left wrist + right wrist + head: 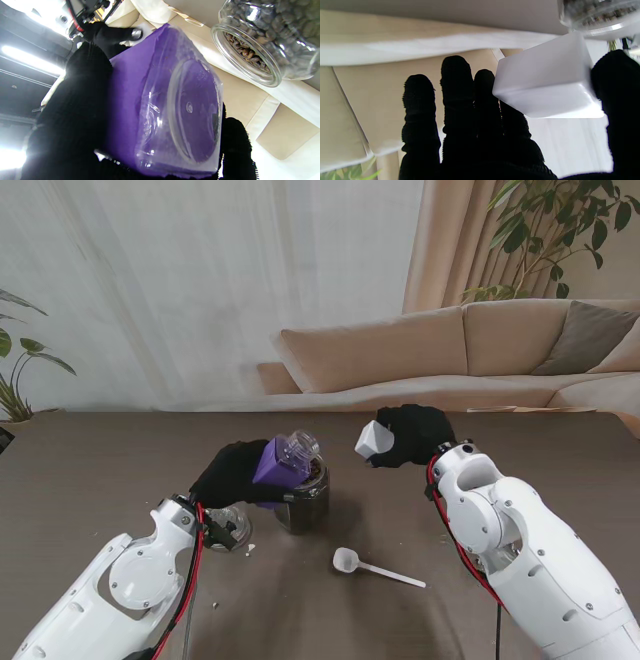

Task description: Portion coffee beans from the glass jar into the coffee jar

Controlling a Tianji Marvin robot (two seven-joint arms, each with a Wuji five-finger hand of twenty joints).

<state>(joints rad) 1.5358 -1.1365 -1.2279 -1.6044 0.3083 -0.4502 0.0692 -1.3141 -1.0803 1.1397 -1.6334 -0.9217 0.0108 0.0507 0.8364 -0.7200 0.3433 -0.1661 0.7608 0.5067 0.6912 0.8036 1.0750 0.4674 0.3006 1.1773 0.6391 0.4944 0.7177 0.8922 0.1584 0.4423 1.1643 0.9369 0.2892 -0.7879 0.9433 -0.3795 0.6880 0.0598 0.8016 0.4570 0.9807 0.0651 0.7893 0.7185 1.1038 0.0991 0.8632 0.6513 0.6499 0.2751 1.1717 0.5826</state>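
My left hand [232, 472], black-gloved, clamps clear square plastic jar with purple label [281, 461], tilted, mouth over round glass jar of coffee beans [303, 502] beside my fingers. My right hand [410, 436] grips one white square lid [372, 441]. One white plastic spoon [374, 567] lies nearer me.

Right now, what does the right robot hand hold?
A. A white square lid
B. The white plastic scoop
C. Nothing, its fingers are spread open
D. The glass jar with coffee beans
A. The right robot hand grips a white square lid above the table, while the white scoop lies on the table nearer to me and the glass jar of beans stands by the left robot hand.
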